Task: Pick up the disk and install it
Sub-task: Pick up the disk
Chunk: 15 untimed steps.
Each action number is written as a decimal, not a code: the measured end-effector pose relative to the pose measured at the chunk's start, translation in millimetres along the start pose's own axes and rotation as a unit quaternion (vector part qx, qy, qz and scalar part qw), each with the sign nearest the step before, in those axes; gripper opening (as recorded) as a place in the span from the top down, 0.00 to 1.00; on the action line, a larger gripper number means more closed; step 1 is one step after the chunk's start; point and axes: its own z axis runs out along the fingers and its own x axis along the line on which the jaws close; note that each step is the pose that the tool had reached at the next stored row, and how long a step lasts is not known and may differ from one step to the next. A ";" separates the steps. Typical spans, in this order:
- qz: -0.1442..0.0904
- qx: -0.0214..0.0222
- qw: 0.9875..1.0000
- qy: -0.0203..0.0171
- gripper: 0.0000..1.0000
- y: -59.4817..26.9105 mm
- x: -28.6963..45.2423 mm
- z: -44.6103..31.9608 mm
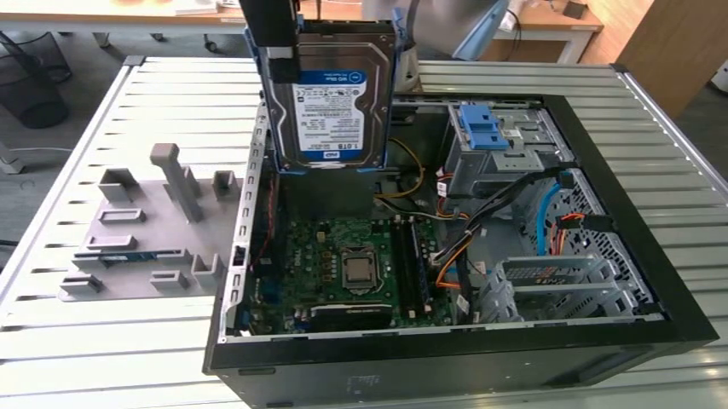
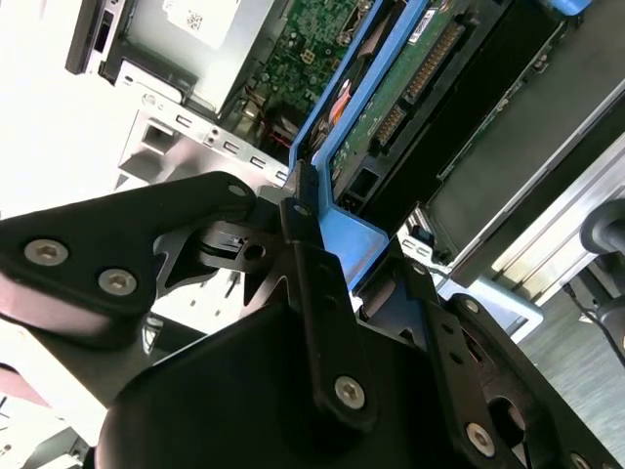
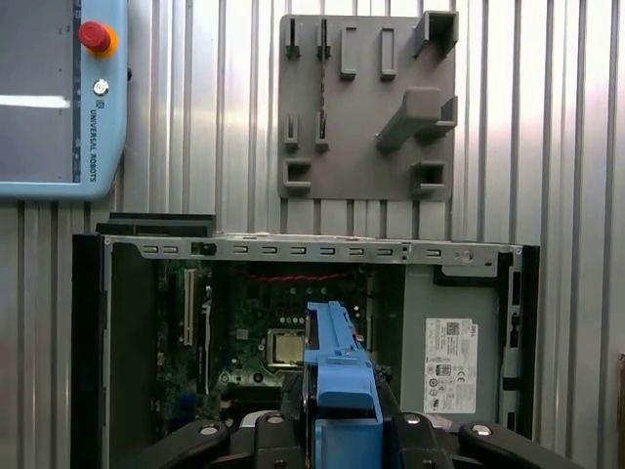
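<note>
The disk [image 1: 330, 102] is a silver hard drive with a white-and-blue label and a blue carrier frame. It hangs upright above the rear of the open computer case [image 1: 637, 281], label towards the exterior camera. My gripper [image 1: 307, 34] is shut on its top edge. In the second wrist view the black fingers [image 2: 305, 234] clamp the blue frame of the disk [image 2: 391, 88], whose green circuit-board side shows. In the first wrist view my gripper [image 3: 337, 425] holds the disk [image 3: 337, 371] edge-on over the motherboard.
Inside the case lie the motherboard [image 1: 353, 264], loose cables and a drive bay with a light-blue latch [image 1: 489, 128]. A grey fixture plate [image 1: 148, 230] lies on the slatted metal table [image 1: 148, 94] at the exterior view's left. A teach pendant [image 3: 59, 98] lies beyond the case.
</note>
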 end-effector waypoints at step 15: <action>0.000 0.000 1.000 0.000 0.64 -31.7 0.3 0.3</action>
